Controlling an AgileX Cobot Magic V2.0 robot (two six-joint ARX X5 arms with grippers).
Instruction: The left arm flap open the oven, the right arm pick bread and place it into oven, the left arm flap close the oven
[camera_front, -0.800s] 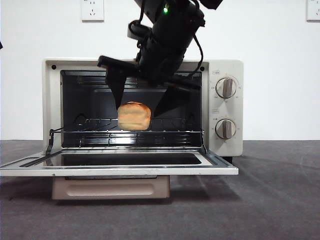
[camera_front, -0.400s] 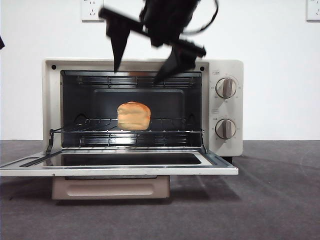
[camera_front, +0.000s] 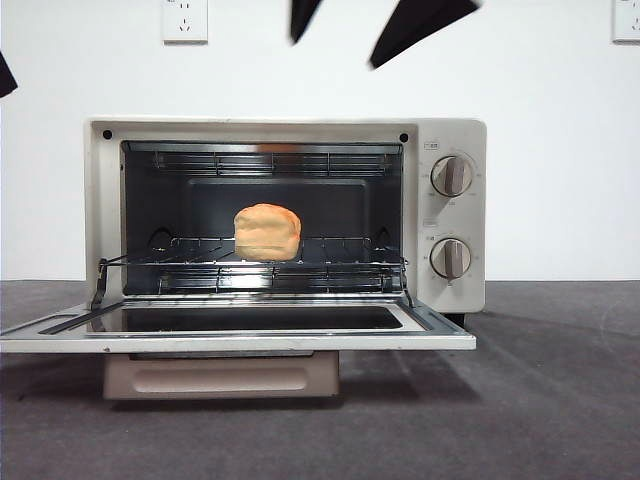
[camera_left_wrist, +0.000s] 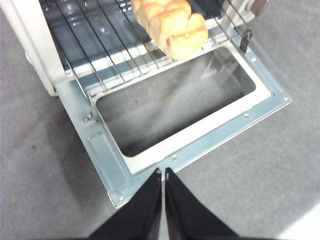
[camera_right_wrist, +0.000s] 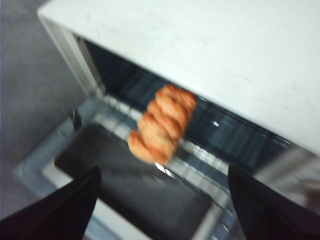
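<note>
The oven (camera_front: 450, 140) stands with its door (camera_front: 240, 340) flapped down flat. The bread (camera_front: 267, 232) lies on the wire rack (camera_front: 340, 265) inside, touched by no gripper. My right gripper (camera_front: 337, 50) is open and empty, high above the oven's top; only its two black tips show at the upper edge of the front view. The right wrist view shows its jaws (camera_right_wrist: 164, 172) wide apart, looking down at the bread (camera_right_wrist: 162, 125). My left gripper (camera_left_wrist: 162, 175) is shut and empty, above the front edge of the open door (camera_left_wrist: 210, 145); the bread (camera_left_wrist: 172, 22) lies beyond it.
The oven sits on a dark grey table (camera_front: 540, 400) before a white wall with sockets (camera_front: 185, 18). Two knobs (camera_front: 452, 175) are on the oven's right panel. A black tip (camera_front: 5, 75) shows at the left edge of the front view.
My right gripper has risen from in front of the oven's opening to above the oven, jaws still open. The bread stays on the rack.
</note>
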